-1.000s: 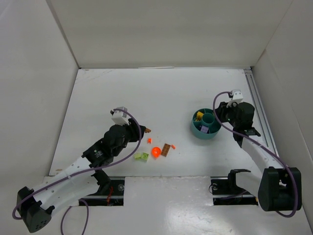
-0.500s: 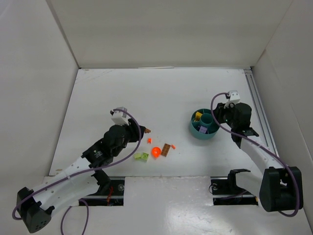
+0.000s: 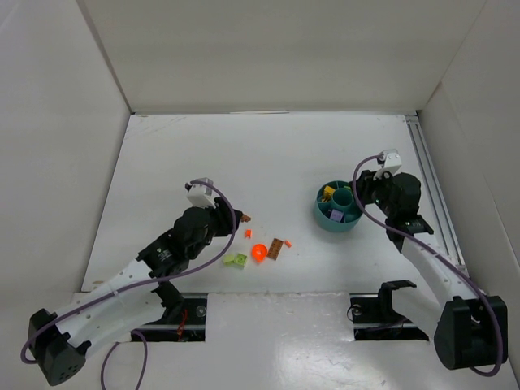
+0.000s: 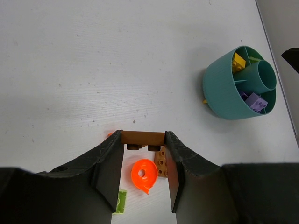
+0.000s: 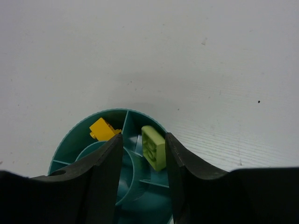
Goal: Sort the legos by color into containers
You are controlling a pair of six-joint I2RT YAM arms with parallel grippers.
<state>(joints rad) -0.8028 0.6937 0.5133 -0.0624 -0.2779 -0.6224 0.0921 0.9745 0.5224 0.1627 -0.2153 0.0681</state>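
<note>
My left gripper (image 4: 143,140) (image 3: 240,218) is shut on a brown brick (image 4: 142,137), held crosswise at its fingertips above the loose legos. Below it lie a round orange piece (image 4: 144,173), a brown plate (image 4: 161,163) and a lime green brick (image 4: 121,201). The teal bowl (image 3: 321,213) (image 4: 219,88) stands to the right, with a yellow brick (image 4: 238,62) and a purple brick (image 4: 256,101) in separate compartments. My right gripper (image 5: 144,138) (image 3: 360,195) hangs open over the bowl's rim (image 5: 70,135). A lime green brick (image 5: 154,147) leans tilted in a compartment beside the right finger, and a yellow brick (image 5: 103,128) lies one compartment over.
Two small orange bricks (image 3: 249,233) (image 3: 288,243) lie on the white table near the pile. A tiny yellow bit (image 4: 204,100) sits against the bowl's outer wall. White walls close in the table on the left, back and right.
My right jaws have widened a little over the bowl, and the right wrist has shifted slightly. My left arm has stayed in place, still holding the brown brick.
</note>
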